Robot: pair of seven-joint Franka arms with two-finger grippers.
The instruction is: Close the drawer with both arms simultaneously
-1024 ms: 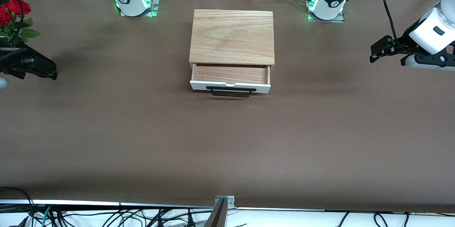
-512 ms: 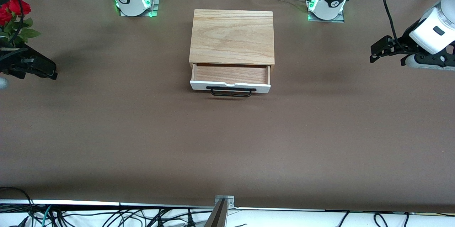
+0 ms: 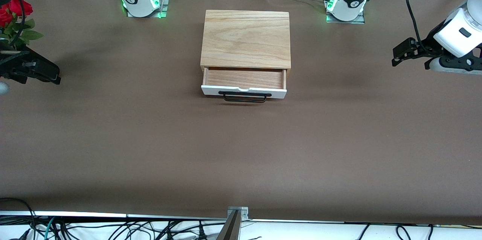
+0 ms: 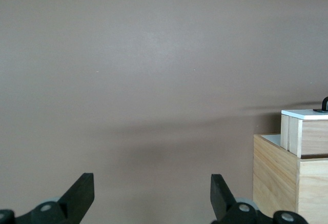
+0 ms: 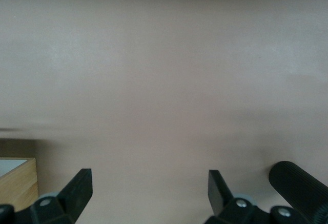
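Plainly nothing has been touched yet: from the front, the drawer (image 3: pixel 244 82) stands pulled out of its oak box (image 3: pixel 246 39) at mid-surface, its tray bare, handle (image 3: pixel 244 96) facing the camera. The left gripper (image 3: pixel 400 56) hangs over the surface's left-arm end, the right gripper (image 3: pixel 37 72) over the other end, both well apart from the drawer. I judge each must swing in to the white panel and push together. The left wrist view shows its fingers (image 4: pixel 78 196) spread wide, the drawer's corner (image 4: pixel 305 129) off to one side. The right wrist view shows fingers (image 5: pixel 77 187) likewise parted over bare surface (image 5: pixel 164 80).
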